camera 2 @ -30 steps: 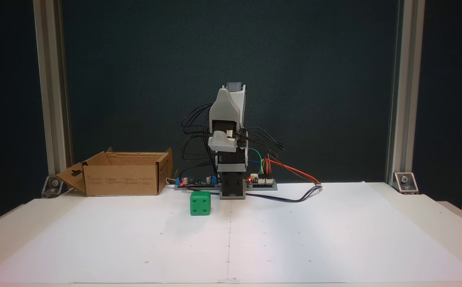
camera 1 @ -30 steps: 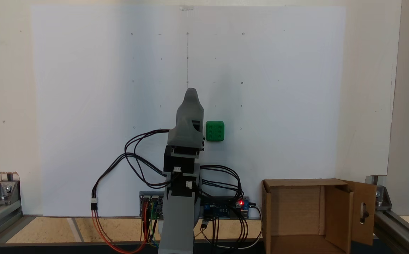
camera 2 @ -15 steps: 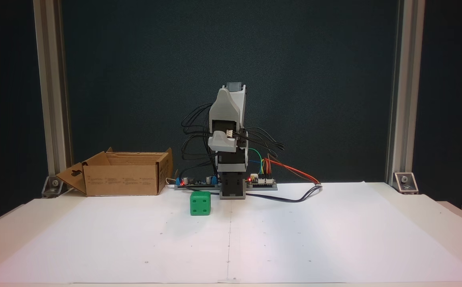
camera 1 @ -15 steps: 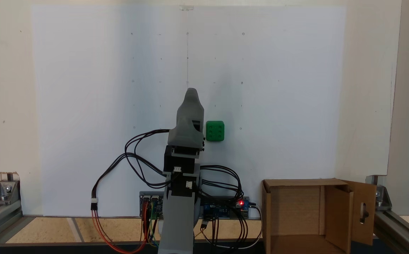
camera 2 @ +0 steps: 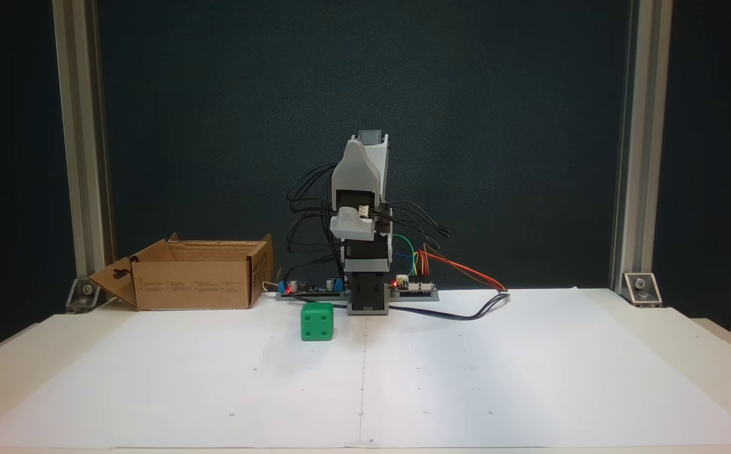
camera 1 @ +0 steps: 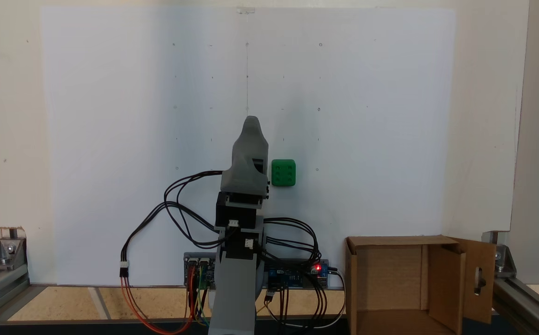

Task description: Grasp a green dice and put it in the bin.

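One dice [camera 2: 317, 321], one bin [camera 2: 198, 275], one arm.

Front fixed view, left to right: bin sits at the back-left of the counter [camera 2: 529, 378], opening up, slotted flap [camera 2: 115, 281] folded out to its left. Dice stands on the white paper [camera 2: 466, 366], right of the bin and well apart from it, just in front-left of the arm base [camera 2: 368, 296]; four pips face the camera. Arm is folded up over its base, gripper [camera 2: 360, 165] raised well above the counter, not touching the dice. Boards with red LEDs [camera 2: 413, 287] flank the base; a cable bundle [camera 2: 466, 296] runs out right along the paper.

Other fixed view, looking down, left to right: black cable loops [camera 1: 176, 214] left of the arm, gripper [camera 1: 252, 123] at centre, dice [camera 1: 283, 172] just right of the gripper body with a six-pip face showing, bin [camera 1: 390, 279] at lower right with the slotted flap [camera 1: 479, 279] on its right.

Jaws lie one behind the other in the view looking down; the gripper is partly open. It grips nothing.

Paper between dice and bin carries only small printed marks. Aluminium frame posts [camera 2: 78, 157] stand at the counter's back corners.
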### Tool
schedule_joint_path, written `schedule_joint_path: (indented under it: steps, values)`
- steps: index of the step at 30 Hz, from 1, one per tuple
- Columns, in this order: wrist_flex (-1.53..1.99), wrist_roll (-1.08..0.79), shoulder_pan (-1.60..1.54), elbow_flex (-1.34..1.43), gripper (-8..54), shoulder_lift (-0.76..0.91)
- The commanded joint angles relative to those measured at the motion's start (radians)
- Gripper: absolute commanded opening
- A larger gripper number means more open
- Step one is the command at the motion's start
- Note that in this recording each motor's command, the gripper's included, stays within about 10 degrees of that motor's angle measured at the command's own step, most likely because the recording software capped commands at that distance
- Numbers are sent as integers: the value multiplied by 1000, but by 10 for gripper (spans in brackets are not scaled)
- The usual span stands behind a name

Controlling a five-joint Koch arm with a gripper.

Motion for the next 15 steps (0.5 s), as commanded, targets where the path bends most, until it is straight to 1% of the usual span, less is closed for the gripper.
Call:
schedule_joint_path:
  steps: [1,15]
  values:
    - [-60,-26,-2,41,448,104]
    - [-43,-32,3,40,431,106]
